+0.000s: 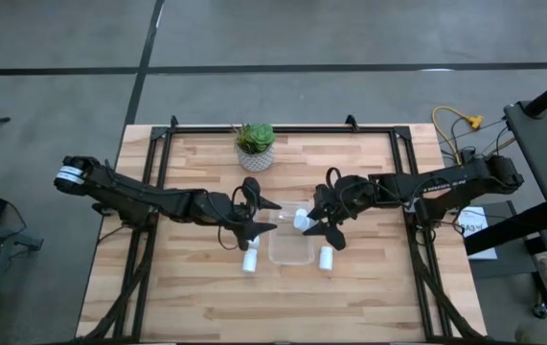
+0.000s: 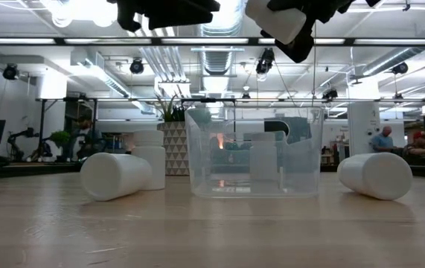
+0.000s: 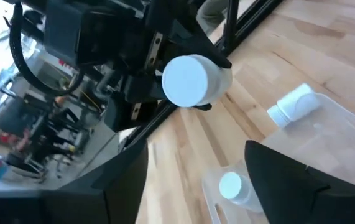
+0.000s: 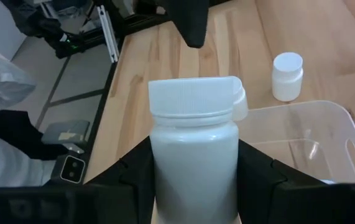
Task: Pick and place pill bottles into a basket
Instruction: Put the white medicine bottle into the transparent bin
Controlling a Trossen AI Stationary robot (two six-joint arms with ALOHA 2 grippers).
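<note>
- High view: the basket (image 1: 291, 247) sits mid-surface, in front of a potted plant (image 1: 255, 146). The left tool (image 1: 262, 218) hangs over the basket's left rim, its fingers spread with nothing between them. The right tool (image 1: 313, 220) hangs over the basket's right rim, closed on a pill bottle (image 1: 301, 220). Another bottle (image 1: 250, 259) lies on the surface just left of the basket, and one more (image 1: 326, 257) lies just right of it.
- Low view: the basket (image 2: 254, 151) stands on the wooden surface (image 2: 212, 227), with a bottle (image 2: 263, 156) upright inside it. To the basket's left a bottle (image 2: 114, 176) lies on its side and another (image 2: 150, 158) stands behind it, touching or nearly so. To the basket's right a bottle (image 2: 376, 176) lies on its side. Above the basket's right part, the held bottle (image 2: 279, 18) hangs in dark fingers.
- Left wrist view: the opposite tool holds its bottle (image 3: 193, 81), cap towards the camera, above the basket (image 3: 326, 168). One bottle (image 3: 235, 186) stands inside the basket; another (image 3: 295, 104) lies on the surface just past its wall.
- Right wrist view: the right tool (image 4: 193, 171) clamps a white bottle (image 4: 194, 158) between both fingers, above the basket's (image 4: 301, 140) rim. Beyond the basket, a bottle (image 4: 287, 76) stands upright on the surface.
</note>
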